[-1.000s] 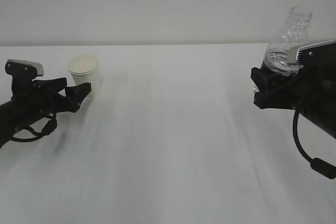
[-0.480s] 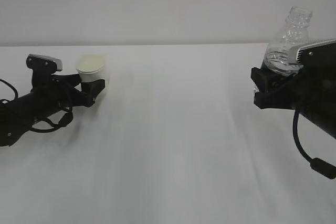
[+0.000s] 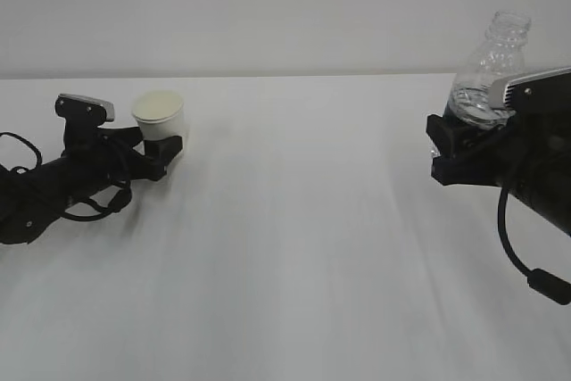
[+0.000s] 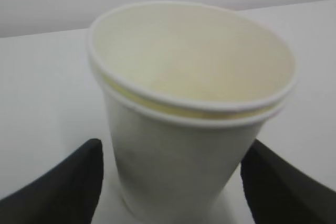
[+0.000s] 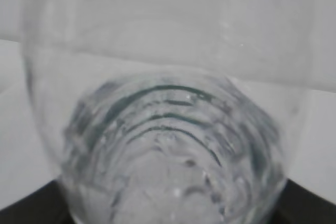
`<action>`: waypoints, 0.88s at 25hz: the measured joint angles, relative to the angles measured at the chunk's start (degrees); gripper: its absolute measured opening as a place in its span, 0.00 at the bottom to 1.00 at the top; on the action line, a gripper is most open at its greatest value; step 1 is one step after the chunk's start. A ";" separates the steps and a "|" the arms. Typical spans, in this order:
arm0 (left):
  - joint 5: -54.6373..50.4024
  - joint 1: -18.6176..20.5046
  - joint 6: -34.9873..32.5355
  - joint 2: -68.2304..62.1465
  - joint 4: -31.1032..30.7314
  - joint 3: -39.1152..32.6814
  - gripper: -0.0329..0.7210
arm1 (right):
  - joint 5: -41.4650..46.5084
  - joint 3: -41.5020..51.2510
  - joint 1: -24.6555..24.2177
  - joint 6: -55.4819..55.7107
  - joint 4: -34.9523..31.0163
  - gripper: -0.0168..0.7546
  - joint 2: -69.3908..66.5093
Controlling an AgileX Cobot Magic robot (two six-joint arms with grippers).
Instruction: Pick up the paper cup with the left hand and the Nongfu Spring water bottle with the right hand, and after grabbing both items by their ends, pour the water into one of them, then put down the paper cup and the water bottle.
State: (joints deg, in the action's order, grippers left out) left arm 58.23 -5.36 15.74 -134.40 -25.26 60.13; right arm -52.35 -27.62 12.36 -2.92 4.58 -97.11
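Note:
The paper cup [image 3: 159, 116] stands upright on the white table at the left, white outside and cream inside [image 4: 189, 61]. My left gripper [image 3: 167, 154] lies low on the table and is open. Its black fingers [image 4: 68, 182] flank the cup's lower half, and a strip of table shows between each finger and the cup wall. At the right, my right gripper [image 3: 455, 144] is shut on the lower body of the Nongfu Spring water bottle [image 3: 486, 69], which is held clear of the table, capless and leaning slightly right. Water [image 3: 471, 104] sits low in the bottle. The ribbed bottle [image 5: 168, 129] fills the right wrist view.
The white table [image 3: 303, 247] runs between the two arms and back to a pale wall. A black cable [image 3: 522, 265] loops down from the right arm, and loose cables [image 3: 85, 211] hang by the left arm.
My left arm has moved right and forward until its fingers straddle the cup. The cup stands a little further right than before. The right arm and bottle have not moved.

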 joint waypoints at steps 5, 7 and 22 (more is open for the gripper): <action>-0.60 0.00 0.02 -0.35 -1.03 1.07 0.82 | 0.00 0.00 0.00 0.00 0.00 0.60 0.00; -0.60 0.00 0.02 -0.35 -1.26 1.52 0.82 | 0.00 0.00 0.00 0.00 0.00 0.60 0.00; -2.15 -1.73 0.51 -2.50 -1.74 4.70 0.82 | 0.00 0.00 0.00 0.00 1.30 0.60 0.00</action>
State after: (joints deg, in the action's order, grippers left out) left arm 56.08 -7.08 16.25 -136.90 -27.00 64.83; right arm -52.35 -27.62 12.36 -2.92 5.87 -97.11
